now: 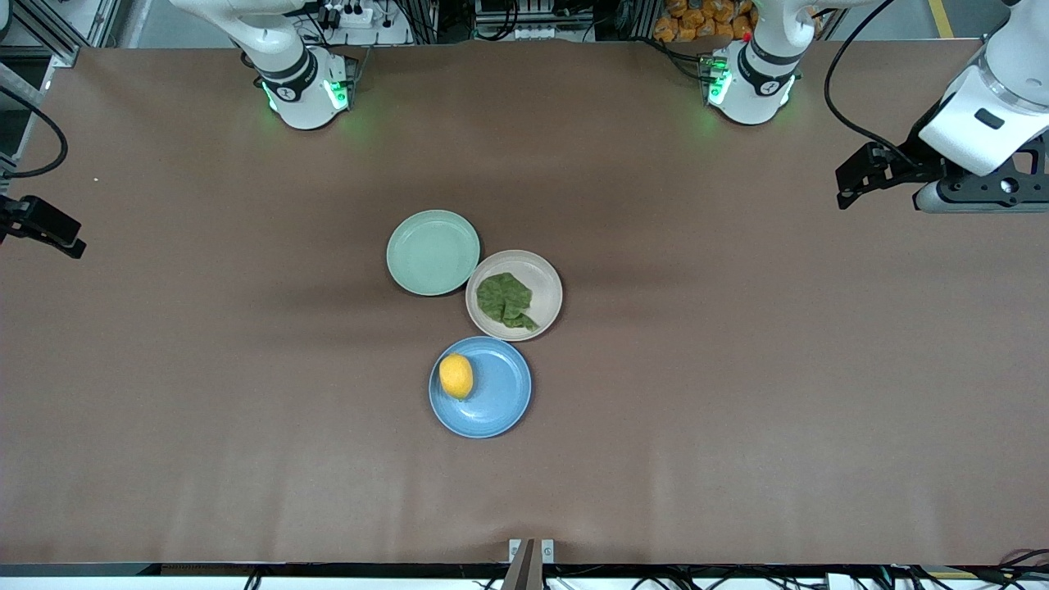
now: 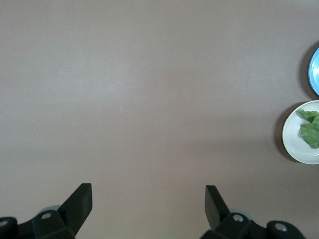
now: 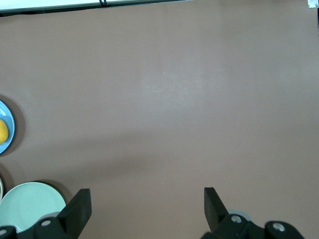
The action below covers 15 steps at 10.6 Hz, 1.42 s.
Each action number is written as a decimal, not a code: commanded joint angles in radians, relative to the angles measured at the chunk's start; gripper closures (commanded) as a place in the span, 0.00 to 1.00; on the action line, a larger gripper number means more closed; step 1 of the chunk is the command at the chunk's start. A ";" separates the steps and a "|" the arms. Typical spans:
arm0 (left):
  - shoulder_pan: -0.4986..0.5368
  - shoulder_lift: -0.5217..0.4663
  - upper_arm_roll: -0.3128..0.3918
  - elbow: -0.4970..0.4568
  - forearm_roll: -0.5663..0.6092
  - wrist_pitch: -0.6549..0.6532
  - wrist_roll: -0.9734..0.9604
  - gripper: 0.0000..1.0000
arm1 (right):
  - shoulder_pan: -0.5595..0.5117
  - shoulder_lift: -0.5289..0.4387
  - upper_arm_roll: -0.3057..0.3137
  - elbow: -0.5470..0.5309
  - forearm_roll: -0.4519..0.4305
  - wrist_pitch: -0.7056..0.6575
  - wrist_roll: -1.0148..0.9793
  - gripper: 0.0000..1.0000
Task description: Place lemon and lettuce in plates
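The lemon (image 1: 456, 376) lies in the blue plate (image 1: 501, 395), on the side toward the right arm's end. The lettuce (image 1: 505, 300) lies in the beige-pink plate (image 1: 546, 281), which touches the blue plate and sits farther from the front camera. My left gripper (image 1: 859, 176) is open and empty over bare table at the left arm's end; its wrist view (image 2: 148, 194) shows the lettuce (image 2: 310, 130) at the edge. My right gripper (image 1: 47, 229) is open and empty over bare table at the right arm's end (image 3: 147, 196), with the lemon (image 3: 2, 132) at the edge of its wrist view.
A pale green plate (image 1: 433, 252) stands empty beside the beige-pink plate, toward the right arm's end, and shows in the right wrist view (image 3: 30, 206). The brown table (image 1: 737, 369) spreads wide around the three plates.
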<state>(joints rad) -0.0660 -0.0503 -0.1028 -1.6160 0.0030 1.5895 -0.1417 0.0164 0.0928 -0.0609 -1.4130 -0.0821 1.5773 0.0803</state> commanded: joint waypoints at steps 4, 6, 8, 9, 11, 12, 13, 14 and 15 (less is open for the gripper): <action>-0.002 0.000 -0.001 0.041 -0.009 -0.054 0.036 0.00 | -0.004 -0.010 -0.002 -0.021 0.004 0.015 0.010 0.00; -0.002 0.000 -0.002 0.048 -0.009 -0.054 0.036 0.00 | -0.004 -0.010 -0.002 -0.021 0.004 0.015 0.010 0.00; -0.002 0.003 -0.001 0.050 -0.011 -0.054 0.034 0.00 | -0.006 -0.010 0.000 -0.021 0.008 0.015 0.010 0.00; -0.002 0.006 -0.001 0.053 -0.011 -0.054 0.031 0.00 | -0.004 -0.010 0.000 -0.021 0.013 0.015 0.010 0.00; 0.000 0.006 0.003 0.053 -0.011 -0.054 0.034 0.00 | -0.007 -0.010 0.000 -0.018 0.053 0.015 0.007 0.00; 0.000 0.006 0.006 0.053 -0.009 -0.054 0.034 0.00 | -0.009 -0.010 -0.002 -0.018 0.074 0.015 0.007 0.00; 0.000 0.009 0.006 0.054 -0.009 -0.052 0.036 0.00 | -0.013 -0.010 -0.002 -0.017 0.079 0.015 0.007 0.00; 0.000 0.010 0.006 0.054 -0.009 -0.054 0.036 0.00 | -0.013 -0.010 -0.002 -0.018 0.081 0.015 0.007 0.00; 0.000 0.010 0.006 0.053 -0.009 -0.052 0.036 0.00 | -0.013 -0.010 -0.002 -0.020 0.081 0.013 0.007 0.00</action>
<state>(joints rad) -0.0662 -0.0493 -0.1014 -1.5859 0.0030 1.5585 -0.1322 0.0112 0.0932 -0.0639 -1.4232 -0.0213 1.5875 0.0804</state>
